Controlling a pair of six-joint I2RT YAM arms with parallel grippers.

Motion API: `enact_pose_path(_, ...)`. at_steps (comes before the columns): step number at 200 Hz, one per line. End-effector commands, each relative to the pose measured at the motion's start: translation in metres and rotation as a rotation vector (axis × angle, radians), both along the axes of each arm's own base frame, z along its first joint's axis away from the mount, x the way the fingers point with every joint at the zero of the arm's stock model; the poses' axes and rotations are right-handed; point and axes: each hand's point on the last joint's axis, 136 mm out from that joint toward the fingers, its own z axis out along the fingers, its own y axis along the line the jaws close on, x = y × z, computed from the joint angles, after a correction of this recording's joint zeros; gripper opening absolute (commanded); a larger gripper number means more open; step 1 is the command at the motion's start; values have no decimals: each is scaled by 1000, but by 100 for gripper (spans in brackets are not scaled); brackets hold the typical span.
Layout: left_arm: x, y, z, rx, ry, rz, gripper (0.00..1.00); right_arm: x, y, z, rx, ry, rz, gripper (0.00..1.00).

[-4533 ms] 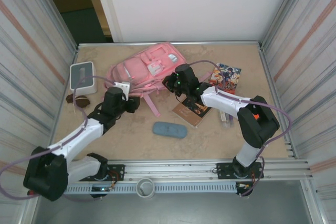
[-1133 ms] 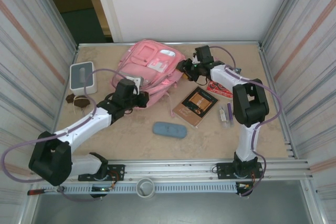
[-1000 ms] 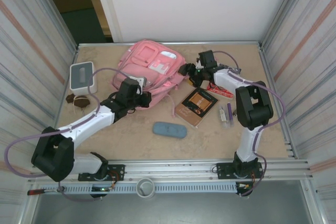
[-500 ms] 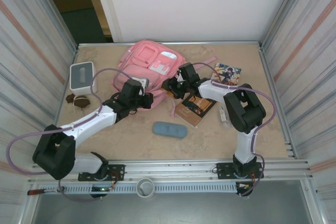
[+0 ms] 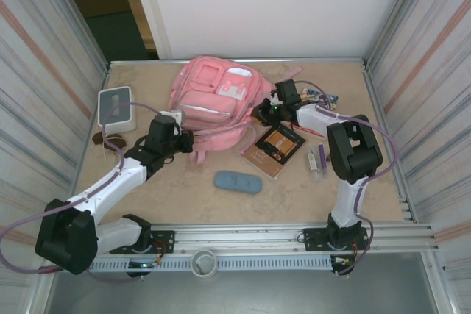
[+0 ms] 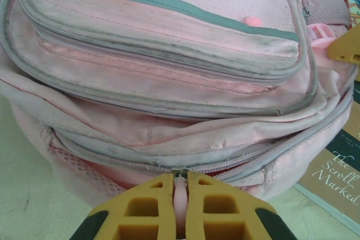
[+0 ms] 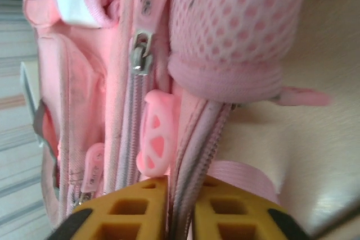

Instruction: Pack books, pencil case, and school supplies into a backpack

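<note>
Both pinch the backpack [image 5: 213, 97]: left end effector [image 6: 180, 194] at its near-edge zipper, right end effector [image 7: 180, 198] at its side

Fingers [image 7: 125, 212] tight on pink backpack [image 7: 225, 32]

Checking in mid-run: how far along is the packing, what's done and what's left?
Done: nothing is packed; the backpack looks partly unzipped. In hand: the left gripper is shut on a pink tab at its near zip, and the right gripper pinches the zipper edge on its side, seemingly to open it. Left: the brown book, comic book, pencil case and pens all lie on the table outside.
</note>
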Motion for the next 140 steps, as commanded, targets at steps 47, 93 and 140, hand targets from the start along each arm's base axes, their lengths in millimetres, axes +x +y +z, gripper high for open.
enact_pose_path(47, 2, -29, 56, -141, -88, -136, 0, -42, -23, 78, -524, -530, 388, 82)
enact_pose_path(93, 1, -42, 86, -233, -111, -209, 0, -88, 53, 87, -652, -835, 750, 98)
enact_pose_path(140, 0, -43, 89, -240, -103, -214, 0, -90, 108, 67, -689, -905, 898, 95)
